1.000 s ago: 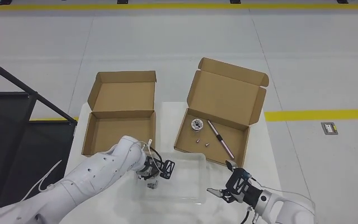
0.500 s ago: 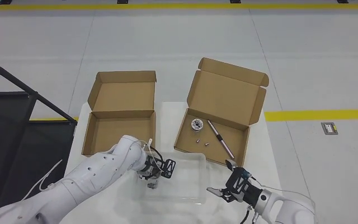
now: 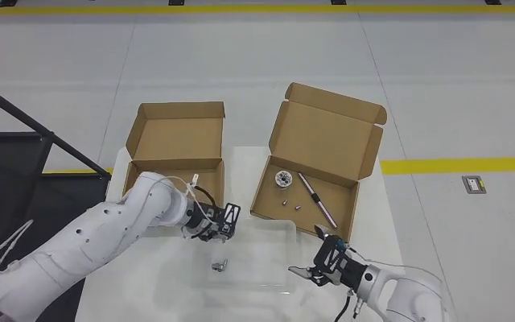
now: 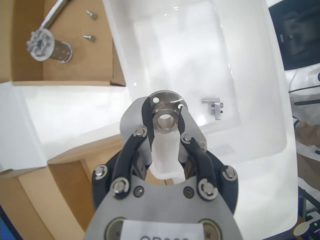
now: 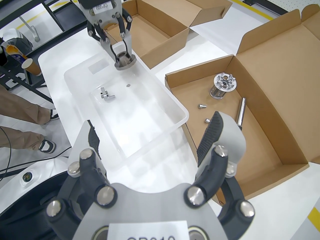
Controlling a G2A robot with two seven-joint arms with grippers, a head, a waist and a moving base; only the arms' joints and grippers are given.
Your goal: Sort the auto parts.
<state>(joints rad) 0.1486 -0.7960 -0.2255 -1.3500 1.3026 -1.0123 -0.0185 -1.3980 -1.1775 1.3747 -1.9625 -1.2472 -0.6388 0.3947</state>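
Left pincer clamped on a flanged bushing, above the tray edge; a small bracket lies in the tray just beyond it. Right pincer spread apart, near the tray's other end.

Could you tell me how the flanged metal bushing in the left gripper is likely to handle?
The flanged bushing looks like solid metal, so probably stiff and heavy for its size. Its smooth hub might slip in the jaws of the left gripper. On its wide flange it should rest steadily.
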